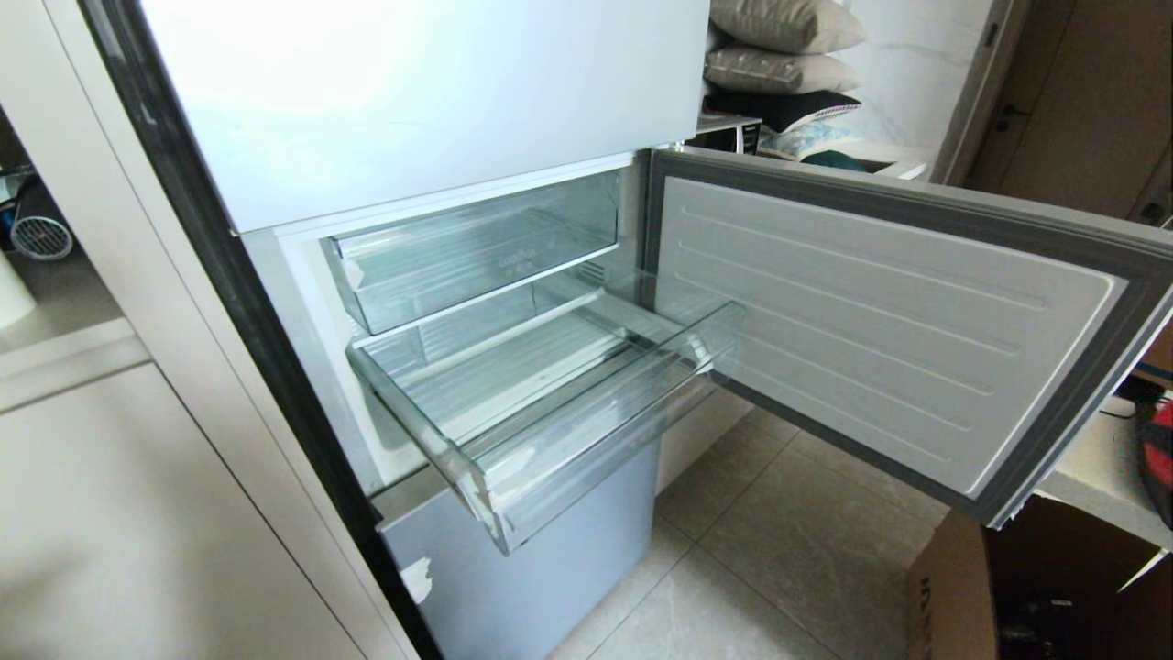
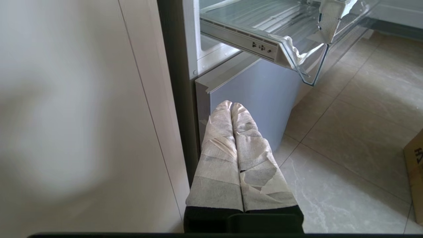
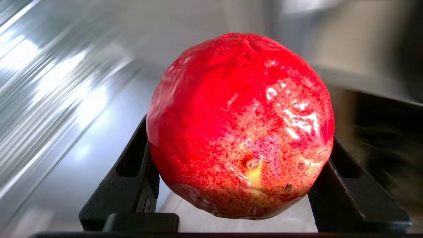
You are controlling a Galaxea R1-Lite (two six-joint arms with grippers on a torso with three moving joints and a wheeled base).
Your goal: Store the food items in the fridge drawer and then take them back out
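Right gripper clamps a red fruit as the fridge drawer stands pulled out and empty.

The two black fingers of the right gripper press against opposite sides of the glossy, apple-like fruit, which fills the wrist view with its speckled yellow patch facing the camera; the surroundings behind it are streaked, and neither this arm nor the fruit appears in the head view. The left gripper hangs low beside the fridge, its tape-wrapped fingers pressed together and pointing toward the silver-blue lower panel. Above that panel the clear ribbed drawer juts out over the tiled floor, below a second clear bin set back inside. The compartment door swings wide to the right, over a cardboard box.
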